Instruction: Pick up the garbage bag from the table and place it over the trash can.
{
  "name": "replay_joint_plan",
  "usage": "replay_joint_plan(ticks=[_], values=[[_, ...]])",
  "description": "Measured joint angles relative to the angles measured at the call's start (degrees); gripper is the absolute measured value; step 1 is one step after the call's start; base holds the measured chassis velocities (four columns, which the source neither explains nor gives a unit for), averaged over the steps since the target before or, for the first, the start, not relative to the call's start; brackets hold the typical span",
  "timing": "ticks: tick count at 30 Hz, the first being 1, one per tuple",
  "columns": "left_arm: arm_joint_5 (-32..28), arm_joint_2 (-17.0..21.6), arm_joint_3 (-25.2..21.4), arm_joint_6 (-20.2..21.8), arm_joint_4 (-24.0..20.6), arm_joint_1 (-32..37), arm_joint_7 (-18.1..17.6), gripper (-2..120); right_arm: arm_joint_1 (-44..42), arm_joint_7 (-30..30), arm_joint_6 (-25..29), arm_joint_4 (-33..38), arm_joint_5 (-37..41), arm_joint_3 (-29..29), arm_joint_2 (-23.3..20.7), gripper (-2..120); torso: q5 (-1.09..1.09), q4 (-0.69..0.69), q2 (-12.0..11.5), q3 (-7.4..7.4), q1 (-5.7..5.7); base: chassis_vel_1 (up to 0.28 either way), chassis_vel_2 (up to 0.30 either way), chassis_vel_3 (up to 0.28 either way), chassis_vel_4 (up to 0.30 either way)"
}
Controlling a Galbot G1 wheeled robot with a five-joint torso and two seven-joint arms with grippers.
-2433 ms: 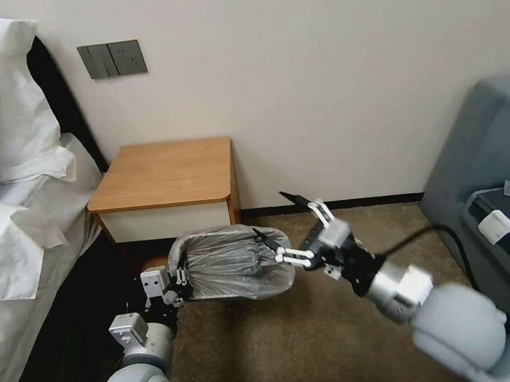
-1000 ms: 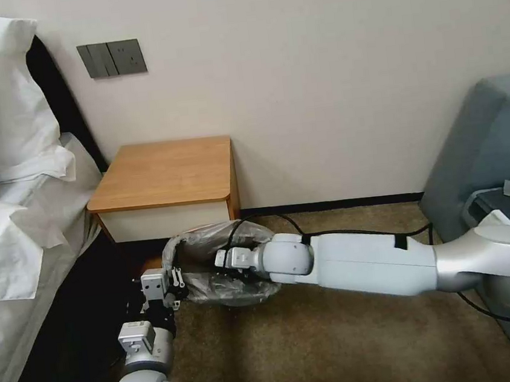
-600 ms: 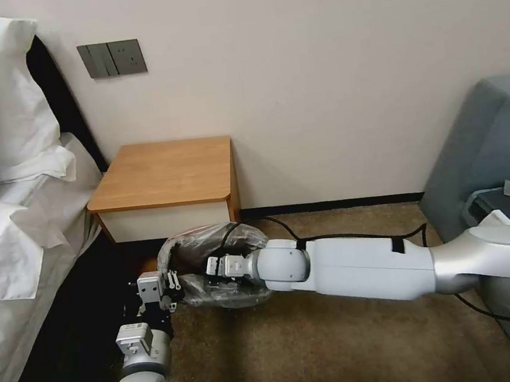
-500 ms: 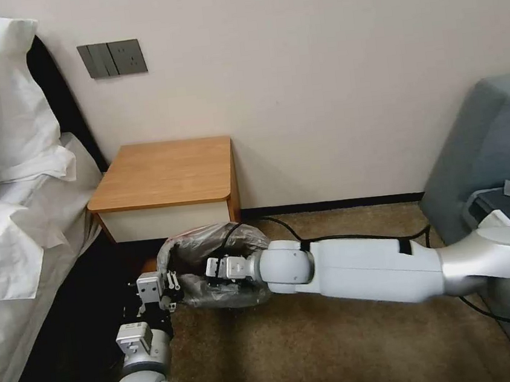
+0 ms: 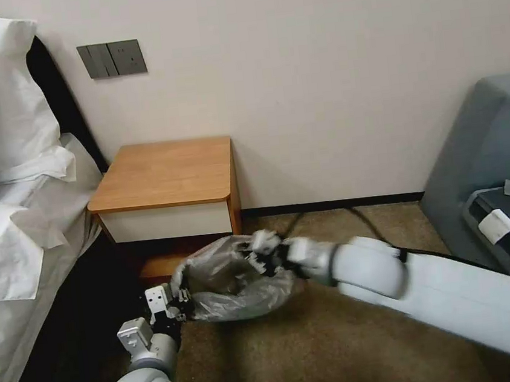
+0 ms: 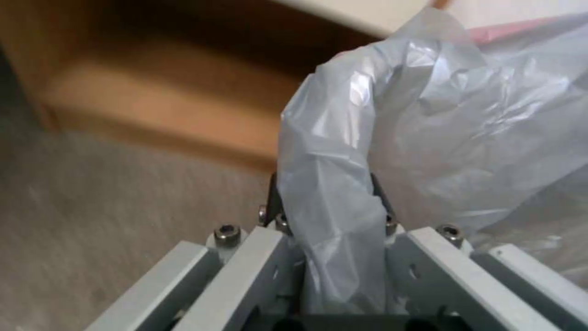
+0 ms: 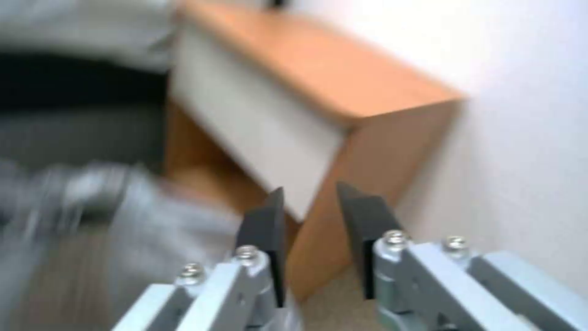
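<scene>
Left hand (image 6: 328,248) of mine, lower left of the head view, pinches the crinkled translucent grey plastic garbage bag (image 5: 228,279), while my right hand (image 7: 311,216), fingers slightly apart, hovers mid-frame.

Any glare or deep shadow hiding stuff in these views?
Head view: deep shadow under the table and beside the bed, dark around the left gripper; the garbage bag reads fine. Left wrist view: white glare streaks on the bag's folds, but the pinch on it is readable. Right wrist view: bright wall, no glare on the right gripper.
</scene>
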Motion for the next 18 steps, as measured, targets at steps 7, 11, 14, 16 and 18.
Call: replay_joint_plan(ticks=[7, 11, 14, 16, 18], values=[[-1.79, 0.87, 1.28, 5.08, 1.49, -1.4, 1.08, 3, -20.88, 8.93, 8.13, 2.22, -0.51, 17.51, 6.01, 49, -0.02, -0.01, 0.0, 0.0, 0.0, 0.0, 0.0, 0.0, 0.0], [-2.56, 1.14, 1.63, 6.28, 2.62, -1.48, 0.92, 3, -25.93, 8.31, 9.71, 2.75, -0.41, 24.63, 8.04, 63, -0.03, 0.03, 0.0, 0.01, 0.0, 0.0, 0.0, 0.0, 0.0], [-2.52, 1.15, 1.94, 6.64, 3.75, -1.39, 0.9, 3, -27.82, 7.59, 9.93, 2.83, -0.04, 27.1, 8.79, 73, -0.03, 0.01, 0.0, 0.01, 0.0, 0.0, 0.0, 0.0, 0.0], [-2.41, 1.16, 2.05, 6.68, 4.45, -1.36, 0.9, 3, -28.28, 7.42, 9.98, 2.79, 0.11, 27.83, 9.35, 80, -0.03, 0.01, 0.0, 0.0, 0.0, 0.0, 0.0, 0.0, 0.0], [-2.26, 1.18, 2.1, 6.41, 5.15, -1.23, 1.17, 3, -28.96, 7.02, 10.0, 2.54, 0.12, 28.47, 10.26, 89, 0.01, 0.01, 0.0, 0.0, 0.0, 0.0, 0.0, 0.0, 0.0]])
